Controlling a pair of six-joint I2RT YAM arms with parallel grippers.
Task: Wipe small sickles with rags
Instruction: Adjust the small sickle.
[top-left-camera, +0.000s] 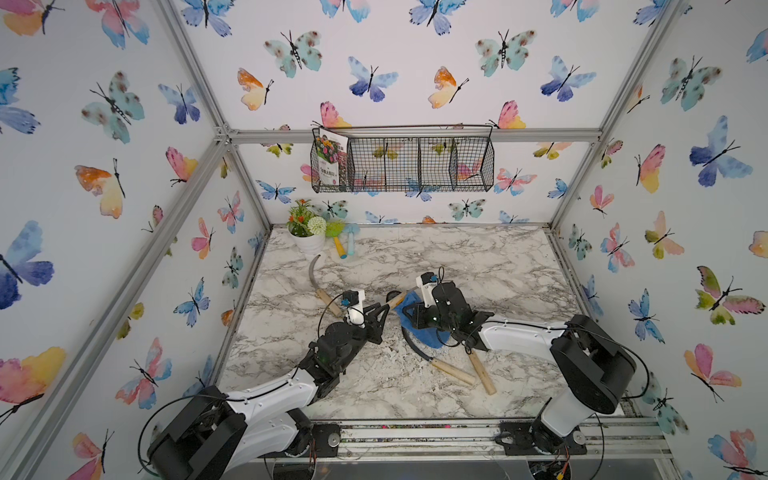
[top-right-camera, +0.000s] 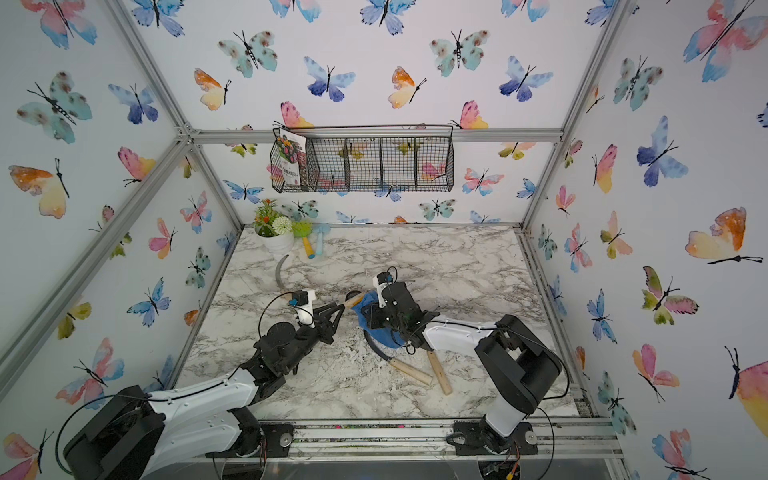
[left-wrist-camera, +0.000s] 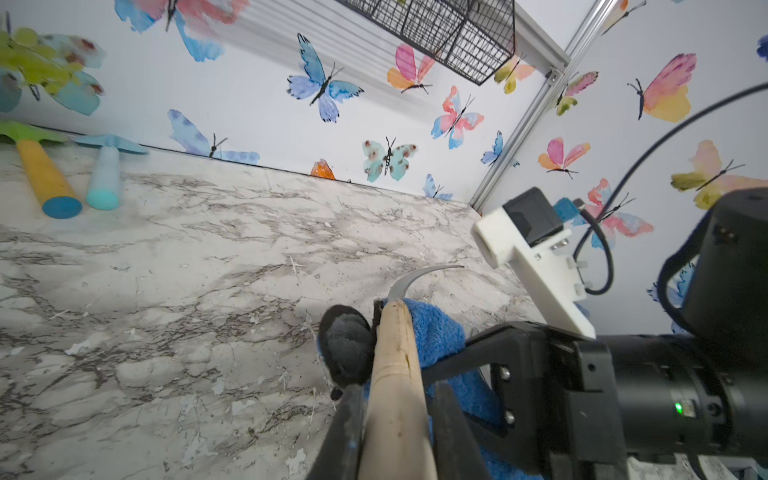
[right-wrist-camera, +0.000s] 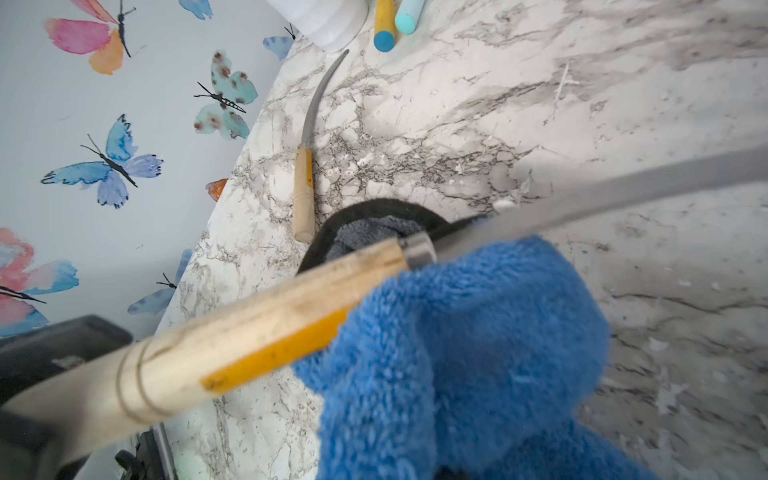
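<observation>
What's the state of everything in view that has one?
held sickle, handle in left gripper, rag at blade base
left gripper, shut on held sickle
right gripper, shut on rag
rag, bunched, touching held sickle
far sickle, lying flat by pot, untouched
two near sickles, lying flat, blades partly hidden
wire basket, hung on wall, one packet inside

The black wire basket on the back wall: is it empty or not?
Not empty. The black wire basket holds a flower-printed packet in one end compartment; the other compartments look empty in both top views.

White-shelled left arm (top-left-camera: 270, 395), right arm (top-left-camera: 519, 336), black joints (top-left-camera: 590, 365), thin black cables (left-wrist-camera: 611, 262), white camera mounts (left-wrist-camera: 536, 266) (green lights (left-wrist-camera: 678, 407)).
</observation>
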